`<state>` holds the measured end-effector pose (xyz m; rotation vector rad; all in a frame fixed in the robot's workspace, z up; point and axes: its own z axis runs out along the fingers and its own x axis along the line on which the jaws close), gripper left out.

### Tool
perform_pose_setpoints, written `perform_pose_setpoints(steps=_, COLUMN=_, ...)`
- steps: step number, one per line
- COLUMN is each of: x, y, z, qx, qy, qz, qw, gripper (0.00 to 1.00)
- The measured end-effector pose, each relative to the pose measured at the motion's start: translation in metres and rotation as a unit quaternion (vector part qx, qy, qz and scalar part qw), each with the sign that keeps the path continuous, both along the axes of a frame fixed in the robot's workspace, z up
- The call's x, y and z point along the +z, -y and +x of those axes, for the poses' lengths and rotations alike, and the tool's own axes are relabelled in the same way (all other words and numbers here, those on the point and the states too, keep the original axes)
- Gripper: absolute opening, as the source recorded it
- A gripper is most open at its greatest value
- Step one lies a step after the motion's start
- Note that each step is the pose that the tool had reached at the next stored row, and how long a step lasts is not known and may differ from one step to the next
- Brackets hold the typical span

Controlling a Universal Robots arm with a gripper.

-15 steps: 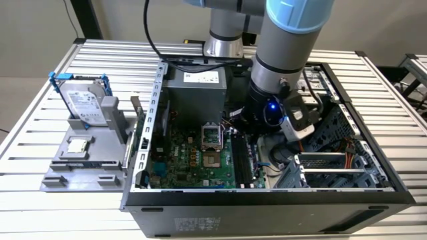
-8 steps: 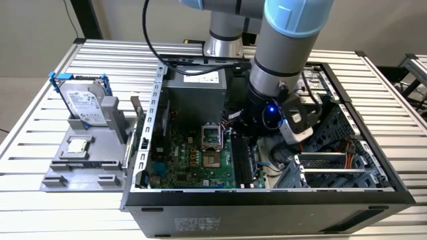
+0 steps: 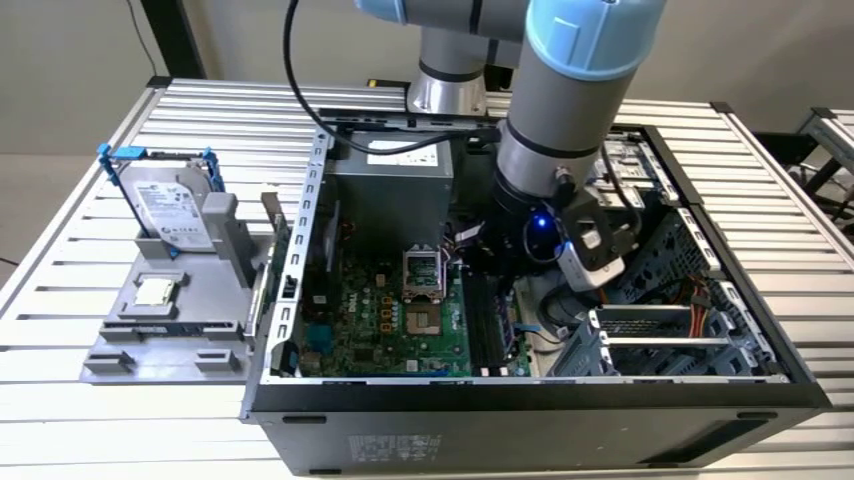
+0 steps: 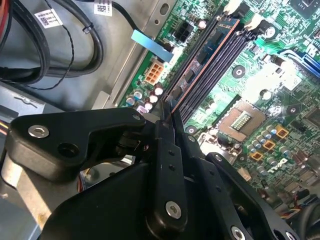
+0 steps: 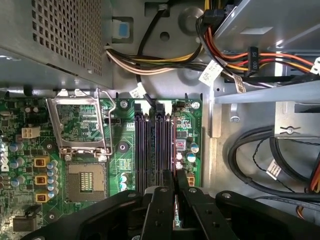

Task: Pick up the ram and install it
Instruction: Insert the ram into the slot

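The ram is a thin dark board with chips. It stands on edge along the outermost of the long black slots on the green motherboard. My gripper is shut on its near end, with one black finger on each face. In the first wrist view the ram shows edge-on as a thin line beside the slots, running out from the gripper. I cannot tell whether it is seated. In the exterior view my arm's wrist reaches down into the open computer case over the slots.
The open processor socket lies beside the slots. Cable bundles and a metal drive cage crowd the other side. The power supply stands at the case's back. Outside, a grey fixture holds a blue-framed hard drive and a small silver chip.
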<state>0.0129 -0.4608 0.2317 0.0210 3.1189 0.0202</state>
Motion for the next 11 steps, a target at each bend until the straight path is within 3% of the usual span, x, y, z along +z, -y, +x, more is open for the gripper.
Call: perform_pose_setpoints(steps=11, x=-0.0052, y=0.0016, z=-0.0004, qx=0.009, qy=-0.0001, qz=-0.0004, qw=0.99996, gripper=0.00)
